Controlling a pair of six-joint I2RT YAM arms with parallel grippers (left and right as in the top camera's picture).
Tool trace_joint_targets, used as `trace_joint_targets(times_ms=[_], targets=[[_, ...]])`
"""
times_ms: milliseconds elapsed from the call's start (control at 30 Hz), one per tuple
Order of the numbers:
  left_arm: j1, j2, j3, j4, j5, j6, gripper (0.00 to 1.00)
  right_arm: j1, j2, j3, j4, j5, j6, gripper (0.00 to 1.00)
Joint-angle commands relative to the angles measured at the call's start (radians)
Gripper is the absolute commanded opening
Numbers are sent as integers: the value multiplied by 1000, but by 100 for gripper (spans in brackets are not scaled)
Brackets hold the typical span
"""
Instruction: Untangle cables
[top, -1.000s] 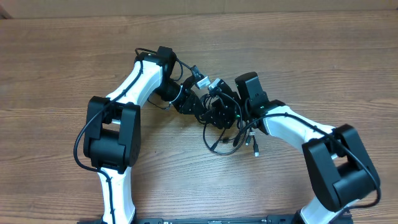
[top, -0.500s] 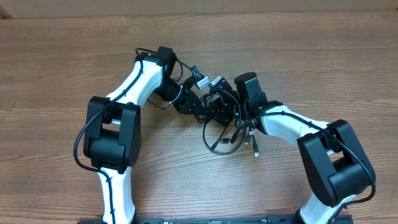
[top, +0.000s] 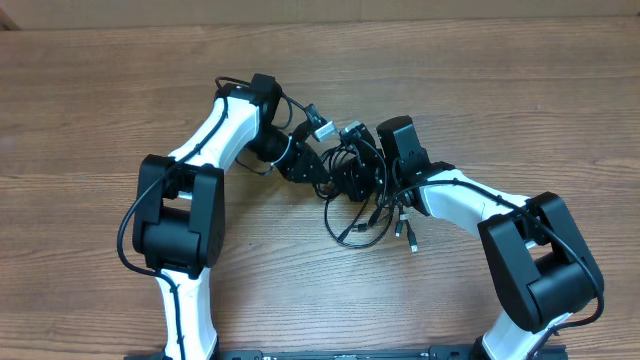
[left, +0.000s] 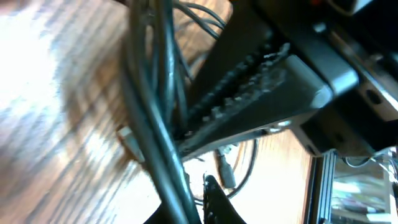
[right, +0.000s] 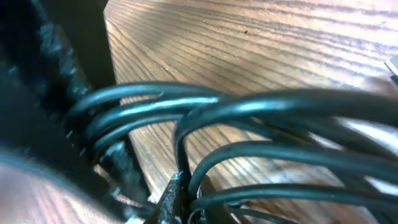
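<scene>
Left gripper (top: 322, 176) and right gripper (top: 352, 184) meet nose to nose mid-worktop (top: 520, 90), both buried in the same black knot of cables (top: 375, 215). Overhead: can't tell how far open either gripper is, since fingers and cords are all black on black. The knot sits between the two grippers. Loose loops spill from it toward the near edge and lie on the wood. A couple of small plug ends (top: 409, 238) lie just right of the loops, close to the right forearm.

Left wrist: toothed finger pad (left: 261, 81) runs diagonally across frame. Several cords run top to bottom just left of its tip, touching it or nearly so. A second dark tip (left: 211, 199) pokes up from the bottom edge. Can't tell whether the cords are clamped or only lying alongside. One pale plug shows below the finger, blurred.

Right wrist: very close and soft. Cords sweep across the frame in arcs above the wood grain. A dark, rough finger (right: 43, 74) stands at left with three cords bending against it. Jaw gap not readable here either.
</scene>
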Motion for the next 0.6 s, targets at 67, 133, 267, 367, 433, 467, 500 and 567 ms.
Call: trace_joint_targets(times_ms=[67,133,267,367,433,467,500,567], targets=[[61,8,17,21,5,-77,8,-42,-44,4,-10,-135,95,4],[78,8,17,20,5,-81,8,-61,-65,4,-23,-171,100,4],[98,8,17,28,5,-112,7,-100,-98,4,-50,-259,114,4],[101,8,17,32,2,-112,8,-129,-102,4,-53,-375,133,4],[101,8,17,40,-7,-119,8,-152,-102,4,-53,-407,192,4],[101,8,17,47,-15,-130,7,-167,-102,4,-52,-429,222,4],[101,8,17,59,-28,-151,5,-181,-102,5,-51,-447,251,4],[102,8,17,80,-58,-227,5,-235,-109,10,-53,-456,409,4]])
